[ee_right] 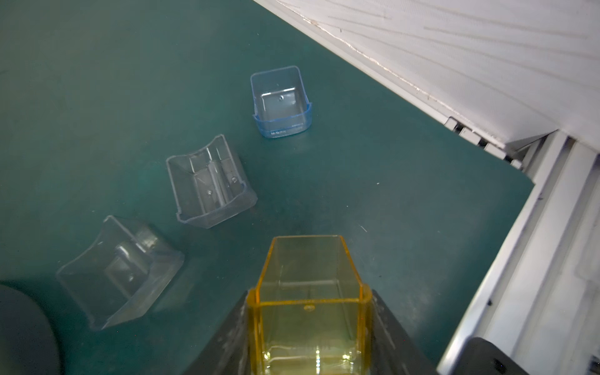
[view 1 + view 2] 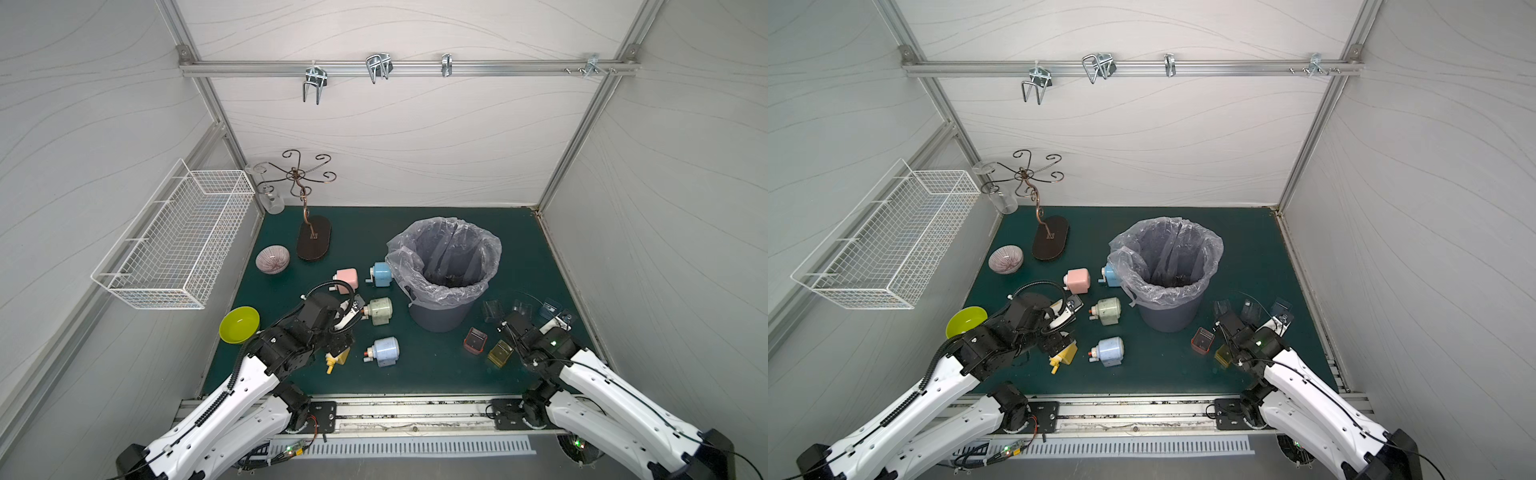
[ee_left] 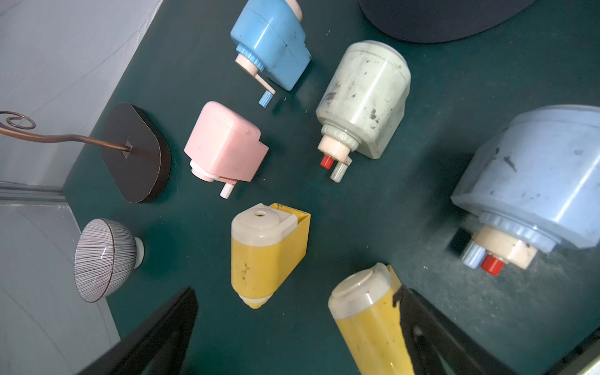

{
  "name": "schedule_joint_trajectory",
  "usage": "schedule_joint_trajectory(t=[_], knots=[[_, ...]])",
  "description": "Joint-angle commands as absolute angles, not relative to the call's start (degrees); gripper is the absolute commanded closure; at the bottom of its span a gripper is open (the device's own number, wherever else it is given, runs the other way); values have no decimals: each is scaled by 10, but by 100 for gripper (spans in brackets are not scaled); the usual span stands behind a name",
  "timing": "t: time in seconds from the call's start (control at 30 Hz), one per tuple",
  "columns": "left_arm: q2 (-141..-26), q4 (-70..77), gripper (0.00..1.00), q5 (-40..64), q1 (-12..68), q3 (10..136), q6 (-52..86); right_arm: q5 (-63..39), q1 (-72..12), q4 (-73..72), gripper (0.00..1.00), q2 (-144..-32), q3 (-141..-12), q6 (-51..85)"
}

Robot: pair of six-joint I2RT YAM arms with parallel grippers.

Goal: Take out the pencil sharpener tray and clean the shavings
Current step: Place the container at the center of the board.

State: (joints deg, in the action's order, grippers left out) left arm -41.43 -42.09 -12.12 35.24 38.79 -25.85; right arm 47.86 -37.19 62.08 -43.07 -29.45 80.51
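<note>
My right gripper (image 1: 308, 293) is shut on a clear yellow pencil sharpener tray (image 1: 308, 259), held low over the mat at the right (image 2: 500, 352). The tray looks empty. Dark shavings (image 2: 448, 279) lie at the bottom of the lined bin (image 2: 440, 318). My left gripper (image 3: 297, 292) stands wide open over the mat. One yellow sharpener (image 3: 367, 324) leans against one of its fingers. A second yellow sharpener (image 3: 266, 253) lies just ahead with its tray slot bare. In a top view only one yellow sharpener (image 2: 338, 359) shows, under the left arm.
Pink (image 2: 348, 277), blue (image 2: 381, 273), green (image 2: 380, 310) and pale blue (image 2: 385, 351) sharpeners lie left of the bin. A red tray (image 2: 475, 340), two clear trays (image 1: 207, 185) (image 1: 120, 269) and a blue tray (image 1: 281, 100) sit at the right. Green bowl (image 2: 240, 325) and striped bowl (image 2: 272, 259) stand left.
</note>
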Motion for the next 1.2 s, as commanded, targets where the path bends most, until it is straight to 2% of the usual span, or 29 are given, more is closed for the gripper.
schedule_joint_trajectory(t=[0.0,0.13,0.27,0.37,0.5,0.63,0.73,0.9,1.07,1.17], knots=[[-397,-404,0,-99,350,411,-240,458,-344,535,100,-408,-253,797],[-379,-411,0,-82,350,410,-230,385,-286,480,100,-360,-188,787],[-361,-417,0,-66,350,403,-216,363,-281,475,100,-332,-172,785],[-348,-421,0,-61,350,395,-213,345,-286,497,90,-350,-171,822],[-338,-434,0,-54,350,392,-211,362,-335,515,64,-372,-176,867],[-327,-442,0,-45,350,396,-205,395,-389,566,31,-428,-218,918],[-319,-443,0,-46,350,400,-202,400,-406,624,19,-485,-261,947],[-309,-443,0,-44,350,397,-197,416,-433,674,16,-476,-295,969],[-299,-442,0,-43,350,396,-195,431,-432,750,17,-393,-323,958],[-295,-437,0,-43,350,395,-191,439,-422,767,18,-337,-349,905]])
